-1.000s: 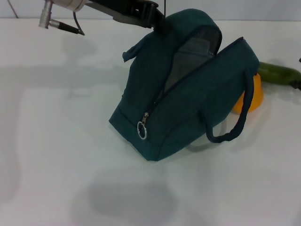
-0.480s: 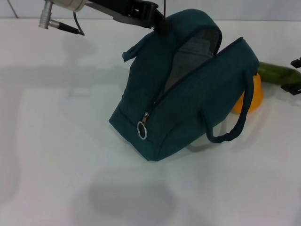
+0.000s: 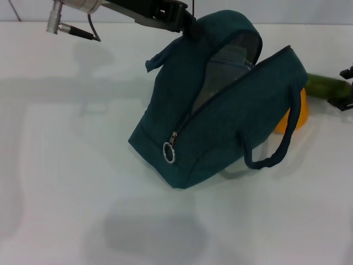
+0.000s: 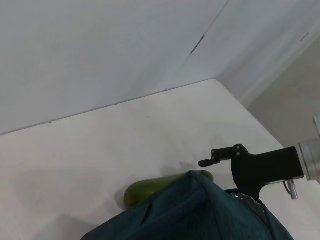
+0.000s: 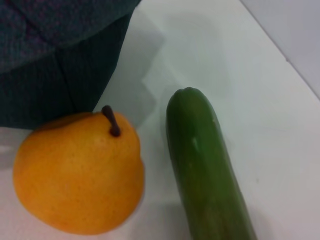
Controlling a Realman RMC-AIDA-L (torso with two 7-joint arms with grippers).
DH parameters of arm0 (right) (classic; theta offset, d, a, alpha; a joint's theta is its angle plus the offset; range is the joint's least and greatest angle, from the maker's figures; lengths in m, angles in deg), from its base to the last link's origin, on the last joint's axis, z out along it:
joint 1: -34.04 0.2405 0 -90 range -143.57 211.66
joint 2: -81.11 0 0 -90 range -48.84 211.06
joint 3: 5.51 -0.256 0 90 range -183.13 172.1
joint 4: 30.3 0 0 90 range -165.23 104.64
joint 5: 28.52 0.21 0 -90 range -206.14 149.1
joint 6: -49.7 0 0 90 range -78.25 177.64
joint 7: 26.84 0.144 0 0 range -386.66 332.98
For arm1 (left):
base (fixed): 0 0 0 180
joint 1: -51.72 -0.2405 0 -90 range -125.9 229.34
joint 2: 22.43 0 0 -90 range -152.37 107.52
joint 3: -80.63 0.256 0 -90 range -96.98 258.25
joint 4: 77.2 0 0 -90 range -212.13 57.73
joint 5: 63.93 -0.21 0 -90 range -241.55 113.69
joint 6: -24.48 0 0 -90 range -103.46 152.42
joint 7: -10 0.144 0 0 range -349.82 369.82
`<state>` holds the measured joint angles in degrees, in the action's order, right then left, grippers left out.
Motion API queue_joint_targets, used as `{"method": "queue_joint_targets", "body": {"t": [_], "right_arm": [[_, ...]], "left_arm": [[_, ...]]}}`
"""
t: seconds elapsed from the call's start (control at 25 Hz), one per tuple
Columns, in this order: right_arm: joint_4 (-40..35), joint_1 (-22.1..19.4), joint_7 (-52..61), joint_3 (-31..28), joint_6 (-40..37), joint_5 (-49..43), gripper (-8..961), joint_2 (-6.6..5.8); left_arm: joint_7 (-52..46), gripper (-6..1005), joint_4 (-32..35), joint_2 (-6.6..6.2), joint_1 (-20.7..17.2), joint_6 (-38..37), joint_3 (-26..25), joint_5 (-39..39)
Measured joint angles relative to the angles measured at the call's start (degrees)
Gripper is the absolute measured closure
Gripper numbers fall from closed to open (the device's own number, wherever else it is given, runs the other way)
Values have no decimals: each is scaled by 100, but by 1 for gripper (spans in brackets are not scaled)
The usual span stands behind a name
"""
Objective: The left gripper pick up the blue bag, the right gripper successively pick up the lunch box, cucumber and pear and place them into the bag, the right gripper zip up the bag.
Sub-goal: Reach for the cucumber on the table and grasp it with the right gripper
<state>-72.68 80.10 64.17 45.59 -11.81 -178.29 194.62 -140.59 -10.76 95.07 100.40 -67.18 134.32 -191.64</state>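
The left gripper (image 3: 187, 25) grips the top edge of the blue bag (image 3: 220, 105), jaws closed on the fabric, holding it up with its zipper open on the white surface (image 3: 66, 182). A metal zipper pull ring (image 3: 169, 153) hangs at the lower end of the opening. Behind the bag lie the pear (image 5: 80, 177) and the cucumber (image 5: 205, 165), just beside each other. The right gripper (image 3: 346, 88) sits above the cucumber; its jaws are open.

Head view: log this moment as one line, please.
left hand: holds bag top, unzipped | right hand: over cucumber | pear: on table beside bag
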Motion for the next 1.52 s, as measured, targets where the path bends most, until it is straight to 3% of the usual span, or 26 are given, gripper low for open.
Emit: {"method": "queue_joint_targets", "body": {"t": [0.92,1.12,1.52], "right_arm": [[318,97,60,-49,159,19,246,-44],[319,97,68,-49,123,15,418,-58],[238,12,135,-170,28,110,457,-91]], "left_arm": [[12,951,42,9,10,0,4,19],[14,952,44,9,11,-1,-15,19],[30,951,47,10,12,-1,-17,19]]}}
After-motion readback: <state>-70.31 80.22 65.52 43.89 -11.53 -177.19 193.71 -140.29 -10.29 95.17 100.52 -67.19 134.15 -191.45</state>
